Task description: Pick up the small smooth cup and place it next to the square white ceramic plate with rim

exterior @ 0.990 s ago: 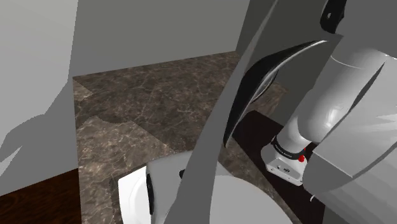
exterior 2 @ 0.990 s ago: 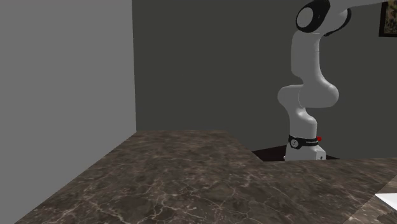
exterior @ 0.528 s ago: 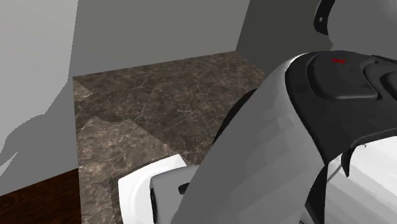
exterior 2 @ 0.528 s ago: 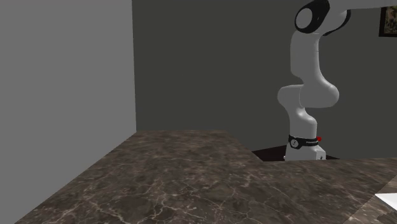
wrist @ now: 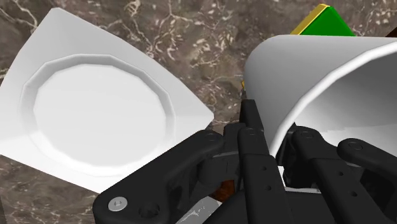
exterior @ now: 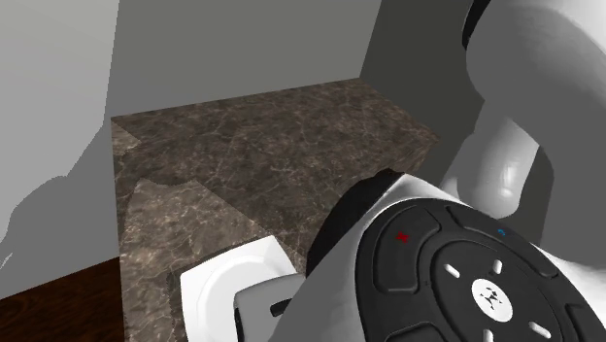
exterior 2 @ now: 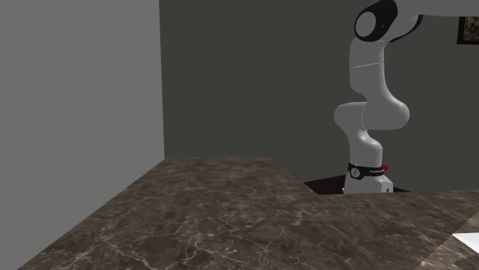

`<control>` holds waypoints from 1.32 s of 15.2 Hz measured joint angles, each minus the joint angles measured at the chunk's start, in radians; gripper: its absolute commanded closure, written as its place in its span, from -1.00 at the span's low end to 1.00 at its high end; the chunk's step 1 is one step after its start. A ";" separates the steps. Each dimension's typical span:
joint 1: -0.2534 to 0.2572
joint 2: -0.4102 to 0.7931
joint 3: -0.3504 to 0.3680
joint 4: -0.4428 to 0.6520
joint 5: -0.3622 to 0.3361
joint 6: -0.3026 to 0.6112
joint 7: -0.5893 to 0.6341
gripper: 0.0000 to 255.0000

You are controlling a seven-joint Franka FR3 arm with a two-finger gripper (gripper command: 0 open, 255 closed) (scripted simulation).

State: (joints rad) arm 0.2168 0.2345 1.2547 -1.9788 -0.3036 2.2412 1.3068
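Plate [wrist: 181,105], square, white and rimmed, lies flat on the dark marbled worktop [wrist: 210,38], with one corner pointing toward the claw [wrist: 278,130]. The claw is clamped on the wall of the white cup [wrist: 318,70], one finger outside on the plate's side and the other inside the mouth. The cup therefore sits just beside that corner, between the plate and a green, yellow-edged block [wrist: 324,18]. Setting it down probably calls for little sideways travel, as long as it clears the plate's rim.

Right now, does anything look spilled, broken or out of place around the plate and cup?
Nothing stands out. The plate lies flat and whole on the counter; the gripper clasps the white cup by its wall, one finger inside, one outside. No spill shows.
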 measured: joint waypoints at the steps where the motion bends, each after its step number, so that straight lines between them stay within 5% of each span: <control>1: 0.005 0.005 -0.007 -0.010 -0.009 0.012 0.005 1.00; 20: 0.154 0.136 -0.172 -0.096 -0.199 0.166 0.134 1.00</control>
State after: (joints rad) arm 0.3712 0.3702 1.0825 -2.0748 -0.5031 2.4076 1.4411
